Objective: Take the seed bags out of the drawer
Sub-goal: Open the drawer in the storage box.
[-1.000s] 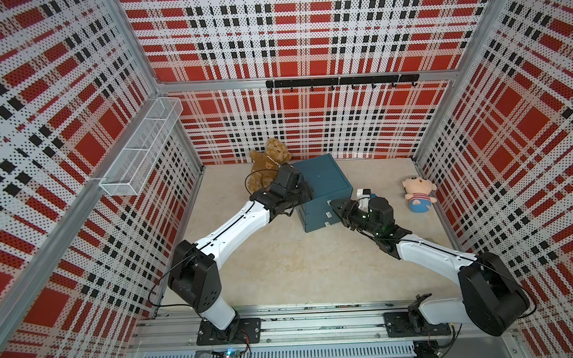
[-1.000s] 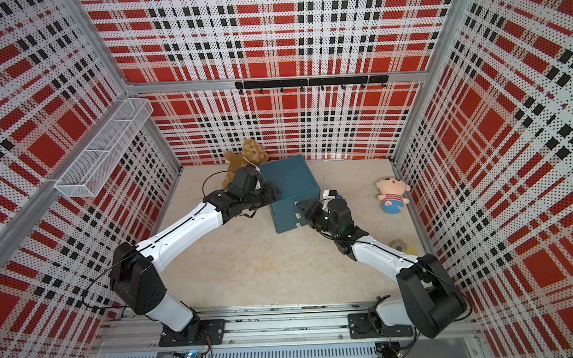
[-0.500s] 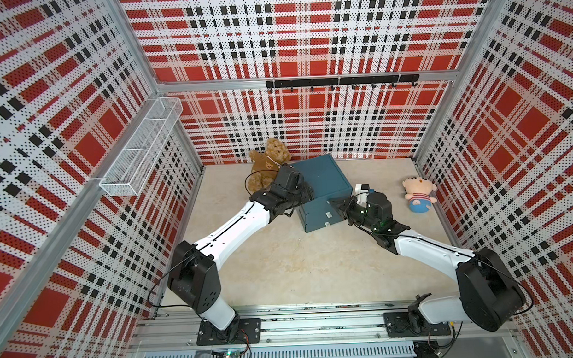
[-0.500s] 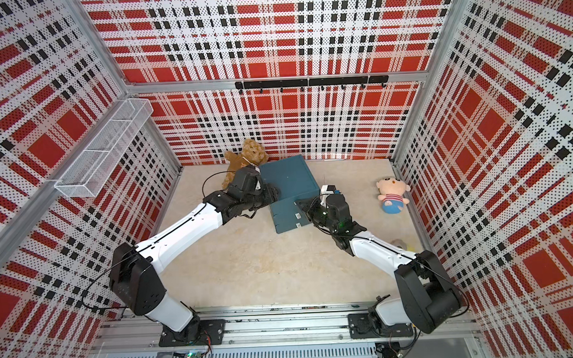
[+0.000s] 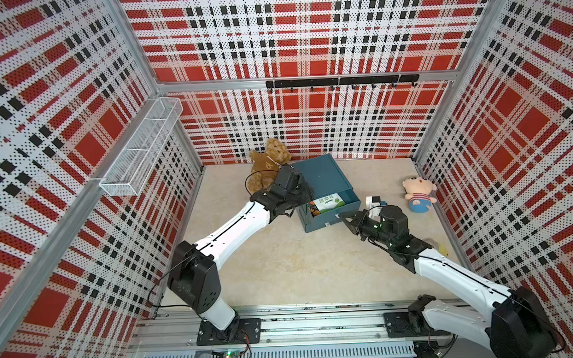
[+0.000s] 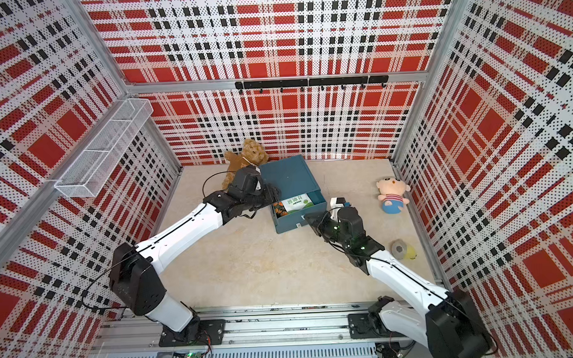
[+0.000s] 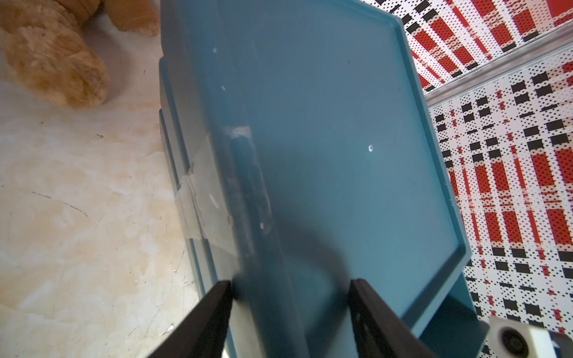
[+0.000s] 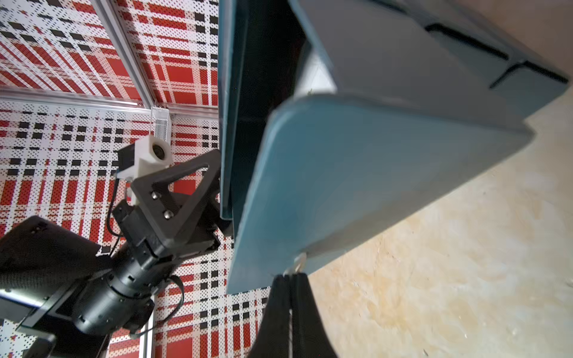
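tabletop (image 5: 297, 258): seed bags (image 5: 330, 202) in open drawer (image 5: 322, 221), just beside right tool (image 5: 341, 214)

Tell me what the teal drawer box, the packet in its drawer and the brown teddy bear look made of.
The teal drawer box looks like matte moulded plastic: rounded corners, raised rim, scuffs. The printed seed packet is film or coated paper, unclear; only its flat printed face shows. The brown teddy bear is plush fabric with fuzzy pile.
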Controlling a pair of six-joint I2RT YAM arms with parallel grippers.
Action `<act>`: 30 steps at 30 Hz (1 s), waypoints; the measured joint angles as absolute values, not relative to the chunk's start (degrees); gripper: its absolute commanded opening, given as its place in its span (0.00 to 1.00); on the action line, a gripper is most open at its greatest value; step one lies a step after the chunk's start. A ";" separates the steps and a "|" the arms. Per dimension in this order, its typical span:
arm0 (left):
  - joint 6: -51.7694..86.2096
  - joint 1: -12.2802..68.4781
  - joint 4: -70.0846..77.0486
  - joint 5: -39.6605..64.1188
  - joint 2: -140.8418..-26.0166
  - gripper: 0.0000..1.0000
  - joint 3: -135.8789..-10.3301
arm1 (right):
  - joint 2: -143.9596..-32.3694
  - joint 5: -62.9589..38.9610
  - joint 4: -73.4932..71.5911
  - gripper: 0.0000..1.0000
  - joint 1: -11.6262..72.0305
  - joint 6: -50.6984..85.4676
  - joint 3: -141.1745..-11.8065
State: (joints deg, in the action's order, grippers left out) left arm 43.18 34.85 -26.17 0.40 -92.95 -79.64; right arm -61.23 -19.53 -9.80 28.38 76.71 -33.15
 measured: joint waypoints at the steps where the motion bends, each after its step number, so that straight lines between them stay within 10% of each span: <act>1: 43.18 34.85 -26.17 0.43 -92.95 0.65 -79.64 | -60.69 -20.03 -8.67 0.00 28.38 76.42 -32.95; 30: 43.72 36.32 -26.20 0.56 -93.01 0.64 -79.64 | -48.31 -24.32 7.97 0.00 24.99 71.44 -30.00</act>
